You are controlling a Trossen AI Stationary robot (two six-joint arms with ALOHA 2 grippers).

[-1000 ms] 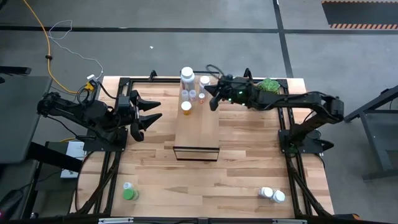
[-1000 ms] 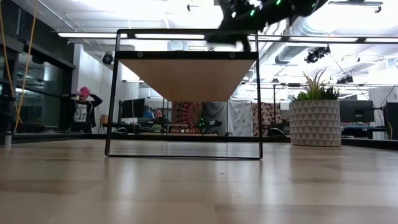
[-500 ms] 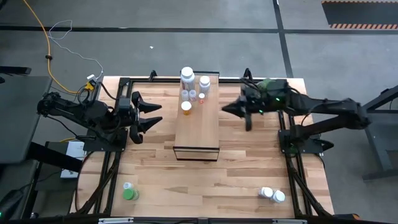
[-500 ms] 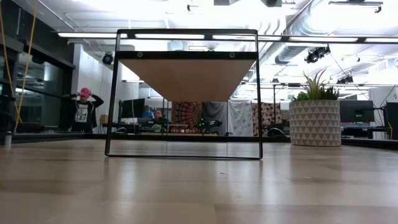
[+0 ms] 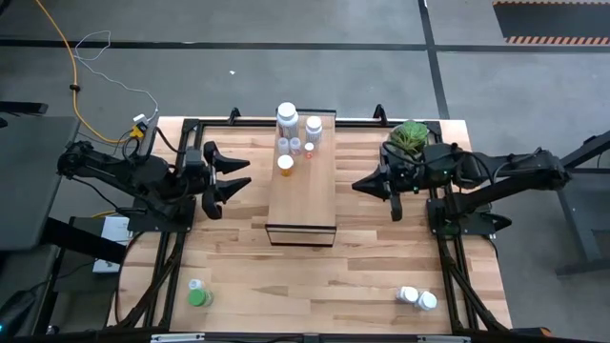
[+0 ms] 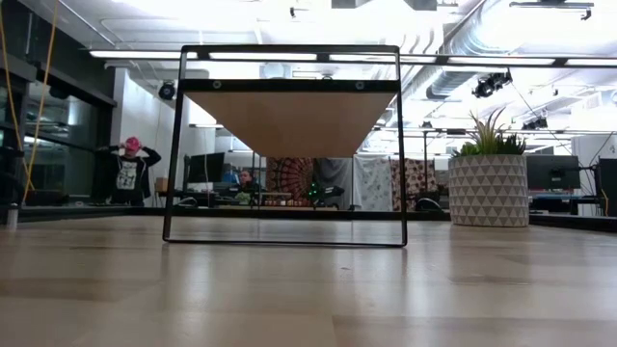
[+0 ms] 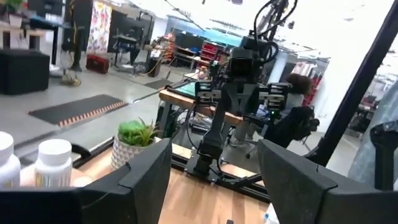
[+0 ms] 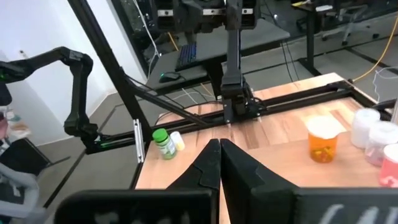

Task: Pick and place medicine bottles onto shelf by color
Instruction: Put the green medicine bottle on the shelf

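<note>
1. High view, looking straight down: the pale-wood shelf point(image 5: 303, 186) stands mid-table. Six medicine bottles cluster at its far end: a tall white-capped bottle point(image 5: 287, 116), a second white-capped bottle point(image 5: 314, 126), two small clear bottles point(image 5: 290, 145), a tiny white-capped one and an orange bottle point(image 5: 285, 166). A green bottle point(image 5: 197, 294) stands near the table's near left corner, and two white bottles point(image 5: 416, 298) sit near the near right corner. The left gripper point(image 5: 229, 178) hangs left of the shelf, fingers spread and empty. The right gripper point(image 5: 360, 185) hangs right of the shelf, fingers pressed together and holding nothing. A potted plant point(image 5: 410, 135) sits close behind the right arm, so a swing backward could clip it.

2. Low view, level with the table: only the shelf's black frame point(image 6: 174, 145) and the plant in its patterned pot point(image 6: 489, 185) show. Neither gripper appears. People stand in the room far beyond.

3. Left wrist view: the spread fingers point(image 7: 146, 171) frame the right arm's base. Two white caps point(image 7: 54, 149) sit at the edge. Reaching toward the crowded cluster could topple a neighbour.

4. Right wrist view: the closed fingers point(image 8: 211, 162) point toward the green bottle point(image 8: 163, 142), with what may be a pale bottle beside it. The orange bottle point(image 8: 325, 136) stands nearer. A standing bottle may topple if nudged before the fingers part.
</note>
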